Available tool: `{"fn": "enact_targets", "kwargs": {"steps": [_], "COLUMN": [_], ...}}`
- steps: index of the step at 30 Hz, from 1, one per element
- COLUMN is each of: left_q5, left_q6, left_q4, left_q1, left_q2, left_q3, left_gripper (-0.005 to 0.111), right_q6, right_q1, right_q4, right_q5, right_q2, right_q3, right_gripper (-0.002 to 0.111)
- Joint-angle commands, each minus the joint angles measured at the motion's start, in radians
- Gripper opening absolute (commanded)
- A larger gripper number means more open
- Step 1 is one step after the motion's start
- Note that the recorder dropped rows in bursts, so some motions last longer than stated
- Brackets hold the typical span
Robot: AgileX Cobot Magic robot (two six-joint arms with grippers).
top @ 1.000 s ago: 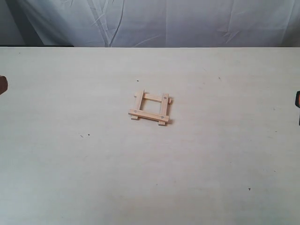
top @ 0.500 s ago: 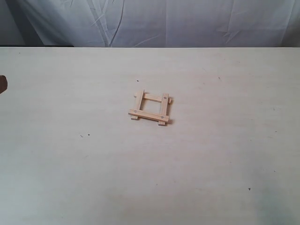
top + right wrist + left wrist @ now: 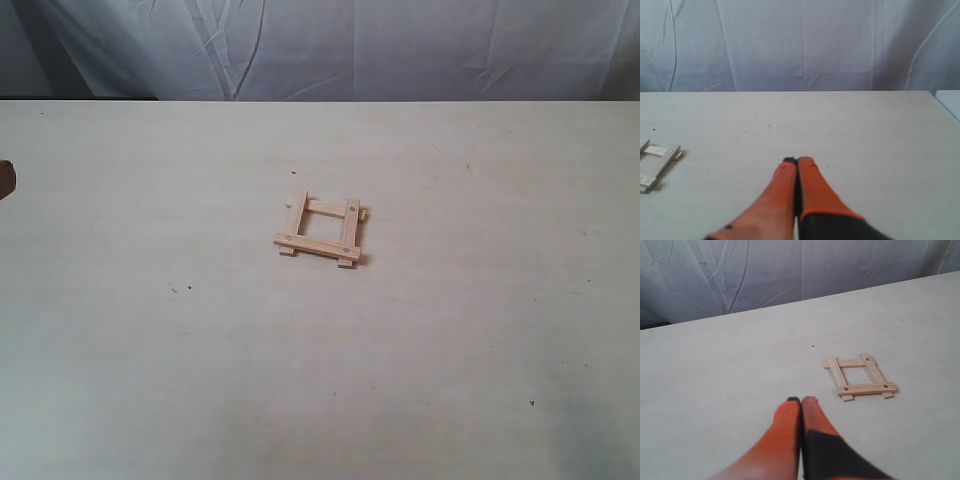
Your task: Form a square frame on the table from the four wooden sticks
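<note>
The four wooden sticks (image 3: 318, 243) lie as a small square frame in the middle of the table (image 3: 450, 350), overlapped at the corners with the ends sticking out. The left wrist view shows the square frame (image 3: 866, 388) a short way beyond my left gripper (image 3: 801, 400), which is shut and empty above bare table. My right gripper (image 3: 797, 160) is also shut and empty, with an edge of the frame (image 3: 660, 162) far off to its side. In the exterior view only a dark tip of the left gripper (image 3: 4, 180) shows at the left edge.
A wrinkled white cloth (image 3: 330, 45) hangs behind the table's far edge. A few tiny dark specks (image 3: 188, 288) dot the pale tabletop.
The orange and black bit of the right arm at the exterior view's right edge has withdrawn out of view. The frame and the left gripper have not moved.
</note>
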Motion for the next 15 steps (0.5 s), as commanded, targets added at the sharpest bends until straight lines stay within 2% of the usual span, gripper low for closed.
{"fn": "enact_targets", "kwargs": {"steps": [1, 15], "left_q5": [-0.014, -0.014], "left_q6": [0.002, 0.002], "left_q4": [0.003, 0.003], "left_q1": [-0.006, -0.006], "left_q2": [-0.006, -0.006], "left_q3": [0.007, 0.007], "left_gripper": [0.000, 0.000], "right_q6": [-0.036, -0.036], "right_q1": [-0.007, -0.007], "right_q4": [-0.005, 0.059], "right_q5": [-0.025, -0.113], "right_q2": [-0.013, -0.013], "right_q3": [0.029, 0.208], "right_gripper": [-0.001, -0.001]}}
